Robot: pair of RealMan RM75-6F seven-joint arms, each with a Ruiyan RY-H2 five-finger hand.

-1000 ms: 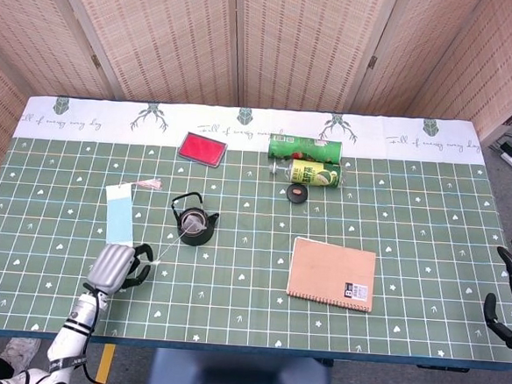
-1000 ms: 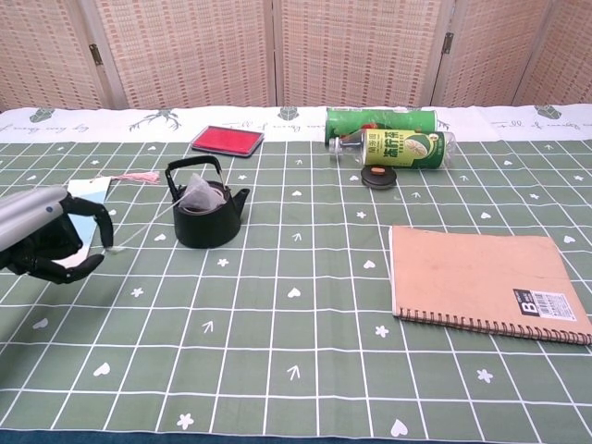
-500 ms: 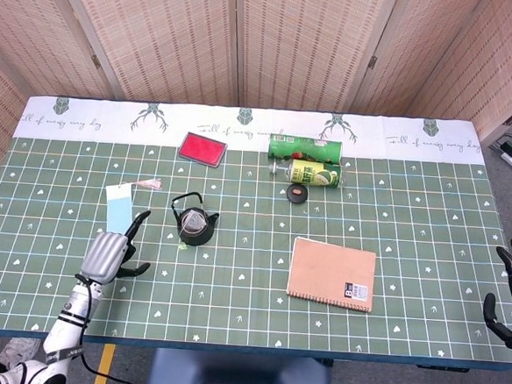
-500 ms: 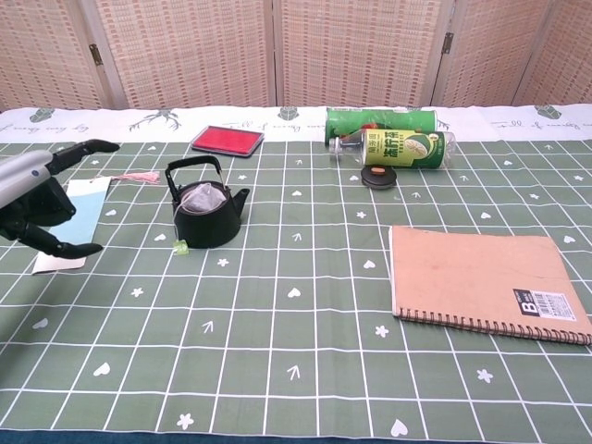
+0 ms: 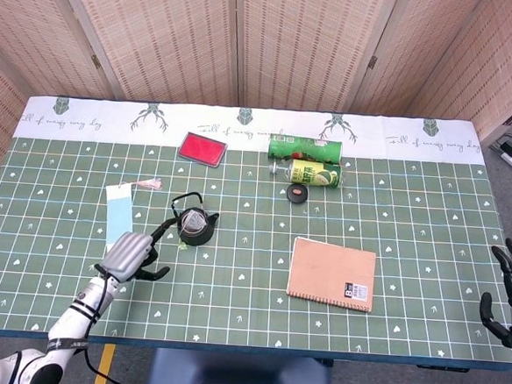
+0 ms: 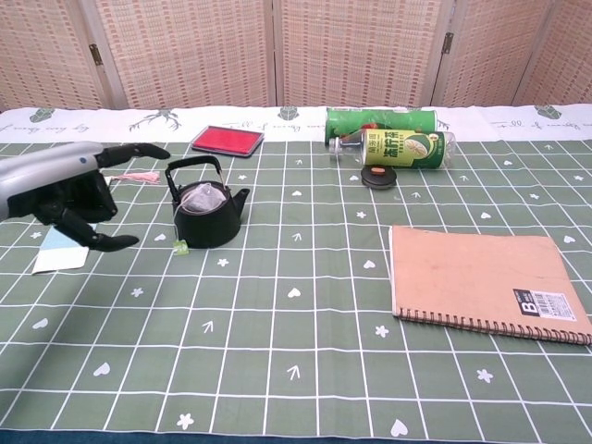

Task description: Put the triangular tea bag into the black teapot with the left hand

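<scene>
green gridded tablecloth, woven screens behind | left hand spread, empty | right hand spread, empty

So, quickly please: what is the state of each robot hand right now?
Left robot hand: open, holding nothing, beside the black teapot.
Right robot hand: fingers apart at the table edge, holding nothing.

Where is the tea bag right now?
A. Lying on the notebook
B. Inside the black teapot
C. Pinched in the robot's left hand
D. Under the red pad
B: the tea bag sits inside the black teapot, while the left hand beside it holds nothing.
</scene>
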